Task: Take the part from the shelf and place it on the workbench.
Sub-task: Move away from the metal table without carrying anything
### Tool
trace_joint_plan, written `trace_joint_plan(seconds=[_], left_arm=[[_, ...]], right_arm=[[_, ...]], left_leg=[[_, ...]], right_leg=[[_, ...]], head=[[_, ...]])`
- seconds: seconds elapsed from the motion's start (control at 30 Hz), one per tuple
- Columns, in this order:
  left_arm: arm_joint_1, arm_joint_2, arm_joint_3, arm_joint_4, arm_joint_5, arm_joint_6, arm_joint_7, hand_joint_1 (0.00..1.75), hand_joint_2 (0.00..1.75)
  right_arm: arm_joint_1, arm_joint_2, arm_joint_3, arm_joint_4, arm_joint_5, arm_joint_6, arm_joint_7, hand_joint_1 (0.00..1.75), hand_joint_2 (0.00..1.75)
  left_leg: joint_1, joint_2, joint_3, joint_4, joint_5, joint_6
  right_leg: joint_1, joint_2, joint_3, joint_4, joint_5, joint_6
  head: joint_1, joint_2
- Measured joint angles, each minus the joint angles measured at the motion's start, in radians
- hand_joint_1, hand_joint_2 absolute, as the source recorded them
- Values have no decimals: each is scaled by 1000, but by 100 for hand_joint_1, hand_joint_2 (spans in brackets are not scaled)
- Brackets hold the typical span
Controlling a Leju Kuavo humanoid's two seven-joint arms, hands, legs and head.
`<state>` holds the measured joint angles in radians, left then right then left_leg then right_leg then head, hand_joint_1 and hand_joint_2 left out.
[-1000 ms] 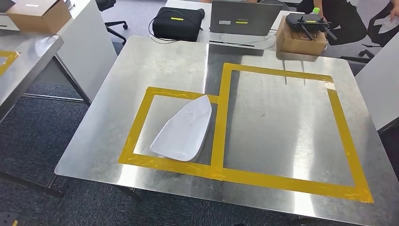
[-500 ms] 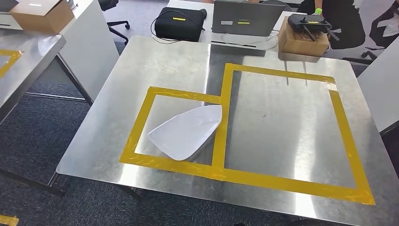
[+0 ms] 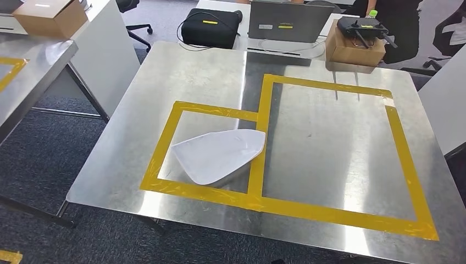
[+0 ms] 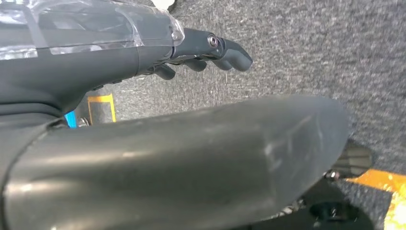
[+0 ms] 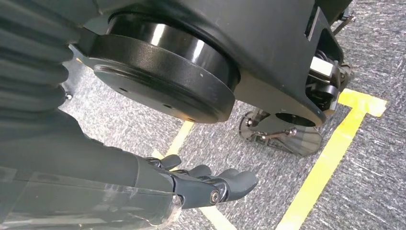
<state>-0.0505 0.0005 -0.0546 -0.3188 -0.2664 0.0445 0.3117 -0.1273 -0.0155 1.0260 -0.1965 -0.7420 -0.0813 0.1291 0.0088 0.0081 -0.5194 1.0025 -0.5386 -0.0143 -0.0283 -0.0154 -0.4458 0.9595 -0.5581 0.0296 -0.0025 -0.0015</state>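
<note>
1. Part [image 3: 218, 155]: white curved shell lying on the workbench [image 3: 187, 71], inside the smaller yellow tape frame [image 3: 165, 148], its tip touching the frame's right-hand strip.
2. Left hand [image 4: 206, 50] and right hand [image 5: 210, 184]: hanging over carpet, fingers loosely apart, holding nothing.
3. Judgement: placement looks complete; keep both arms clear of the part.

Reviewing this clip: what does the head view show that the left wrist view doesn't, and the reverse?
The head view shows the white part lying on the metal workbench, inside the smaller yellow tape square, its tip on the dividing strip, plus a laptop and cardboard box beyond. The left wrist view shows the left hand holding nothing, above grey carpet. Both share grey carpet and yellow tape.
</note>
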Motion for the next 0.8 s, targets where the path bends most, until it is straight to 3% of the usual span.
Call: trace_joint_plan(seconds=[0.13,0.2,0.23,0.3,0.33,0.37,0.4,0.47,0.53,0.6,0.67,0.73,0.8], left_arm=[[-6,-13,-19,19,-4,-3,7,0,0],[-10,-21,-30,27,-3,-9,20,0,0],[-12,-27,-34,31,-2,-12,26,0,0],[-14,-36,-41,39,-1,-17,33,0,0],[-14,-41,-45,43,-1,-20,34,0,0],[-13,-47,-50,47,-1,-24,35,0,0],[-13,-53,-55,51,-1,-28,36,0,0],[-14,-69,-65,55,-2,-33,37,0,0],[-16,-83,-76,59,-3,-34,38,0,0],[-18,-91,-87,64,-3,-34,39,0,0],[-18,-96,-94,69,-3,-33,33,0,0],[-19,-98,-101,72,-2,-25,16,0,0],[-20,-99,-108,74,3,-10,-5,0,0]], right_arm=[[-2,-1,1,0,-1,-3,7,0,0],[-4,-7,2,0,-2,-7,4,0,0],[-5,-12,2,0,-2,-8,3,0,0],[-4,-21,5,0,-2,-12,-1,0,0],[-3,-26,6,0,-2,-17,-3,0,0],[-2,-31,7,0,-2,-25,-8,0,0],[-2,-38,8,0,-2,-37,-16,0,0],[-3,-56,8,1,-4,-65,-43,0,0],[-8,-70,8,0,-6,-85,-65,0,0],[-13,-79,8,-1,-10,-93,-73,0,0],[-12,-85,8,-2,-12,-96,-75,0,0],[-12,-88,8,-2,-12,-97,-69,0,0],[-13,-89,8,-3,-10,-97,-59,0,0]], left_leg=[[-1,-5,0,-2,4,16],[6,-4,9,-27,18,28],[9,-3,13,-38,25,31],[11,-2,16,-44,28,34],[11,-3,16,-44,28,34],[11,-5,17,-43,27,33],[12,-7,18,-40,26,31],[17,-11,19,-31,19,20],[16,-13,13,-15,10,6],[13,-11,5,-6,9,-7],[15,-7,-2,-1,5,-15],[17,-5,-23,48,-41,-21],[17,-5,-71,166,-118,-22]], right_leg=[[-3,0,3,-14,8,17],[-1,4,-5,3,-7,21],[0,6,-23,41,-31,22],[0,9,-90,173,-90,24],[-1,10,-123,233,-107,27],[-1,10,-144,265,-104,29],[-2,10,-148,256,-79,31],[-6,9,-115,150,5,35],[-6,11,-82,56,51,32],[-1,15,-81,40,50,18],[0,18,-90,42,53,1],[0,17,-98,41,61,-13],[4,15,-110,41,69,-25]], head=[[-5,0],[-4,0],[1,0],[13,0],[17,0],[20,0],[22,0],[25,0],[33,0],[34,0],[26,0],[11,0],[-6,0]])
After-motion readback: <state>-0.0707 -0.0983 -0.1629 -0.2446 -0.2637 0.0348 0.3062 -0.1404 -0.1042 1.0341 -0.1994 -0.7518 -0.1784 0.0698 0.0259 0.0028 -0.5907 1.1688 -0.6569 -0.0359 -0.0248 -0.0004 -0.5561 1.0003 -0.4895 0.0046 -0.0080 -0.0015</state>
